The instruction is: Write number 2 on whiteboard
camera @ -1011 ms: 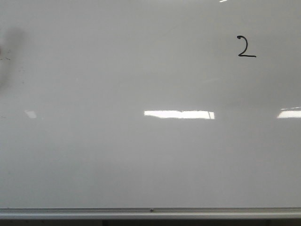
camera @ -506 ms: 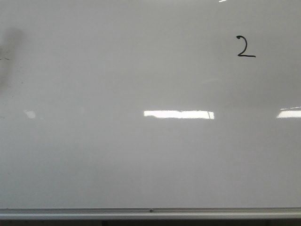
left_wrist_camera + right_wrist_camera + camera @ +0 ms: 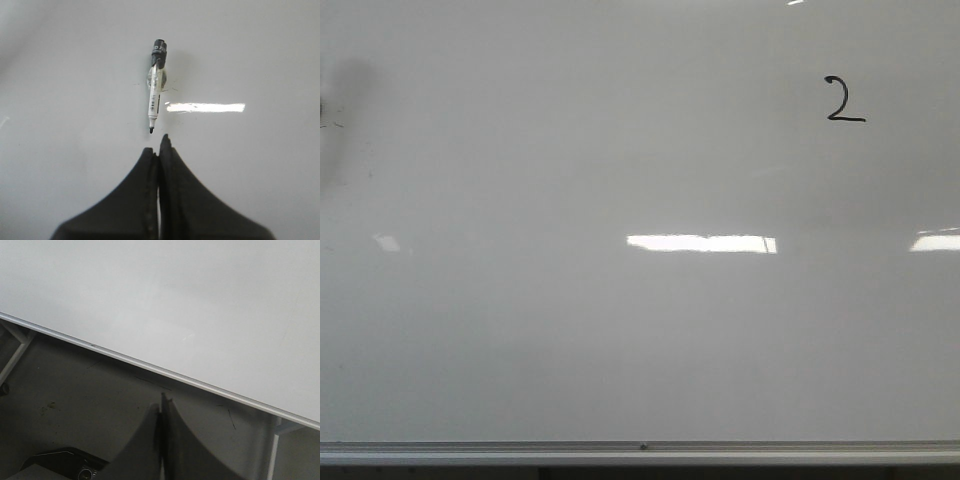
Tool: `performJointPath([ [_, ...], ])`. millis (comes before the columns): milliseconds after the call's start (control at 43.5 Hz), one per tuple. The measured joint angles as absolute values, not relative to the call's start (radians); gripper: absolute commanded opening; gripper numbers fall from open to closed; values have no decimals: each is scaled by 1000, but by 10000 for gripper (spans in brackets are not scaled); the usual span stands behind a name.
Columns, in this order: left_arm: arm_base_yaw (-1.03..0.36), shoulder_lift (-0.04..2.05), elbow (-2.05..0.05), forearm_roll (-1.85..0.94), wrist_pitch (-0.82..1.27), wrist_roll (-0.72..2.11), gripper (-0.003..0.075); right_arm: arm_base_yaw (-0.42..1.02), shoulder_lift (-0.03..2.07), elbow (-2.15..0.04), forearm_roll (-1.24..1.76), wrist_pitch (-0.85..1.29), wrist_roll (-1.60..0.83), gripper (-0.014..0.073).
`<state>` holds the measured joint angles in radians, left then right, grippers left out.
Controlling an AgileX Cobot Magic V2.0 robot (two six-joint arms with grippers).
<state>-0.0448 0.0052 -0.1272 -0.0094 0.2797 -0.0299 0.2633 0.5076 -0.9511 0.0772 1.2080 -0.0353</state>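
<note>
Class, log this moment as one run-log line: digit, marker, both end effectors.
number 2: written on whiteboard | marker: uncapped, lying on board, unheld | left end effector: shut, empty | right end effector: shut, empty

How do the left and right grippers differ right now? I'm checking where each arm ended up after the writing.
The left gripper hangs over the whiteboard, with an uncapped marker lying just beyond its fingers. The right gripper sits off the board, past its silver frame edge, over the dark floor, with no marker near it. Both have their fingers pressed together and hold nothing. The number 2 is already written.
</note>
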Motion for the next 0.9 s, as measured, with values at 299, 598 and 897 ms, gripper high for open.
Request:
performJointPath([
  [299, -43, -7, -29, 0, 173, 0, -20, 263, 508, -951, 77, 1208, -35, -69],
  [598, -43, -7, 7, 0, 54, 19, -20, 263, 508, -951, 77, 1208, -35, -69],
  [897, -43, -7, 7, 0, 26, 33, -20, 263, 508, -951, 77, 1208, -34, -69],
])
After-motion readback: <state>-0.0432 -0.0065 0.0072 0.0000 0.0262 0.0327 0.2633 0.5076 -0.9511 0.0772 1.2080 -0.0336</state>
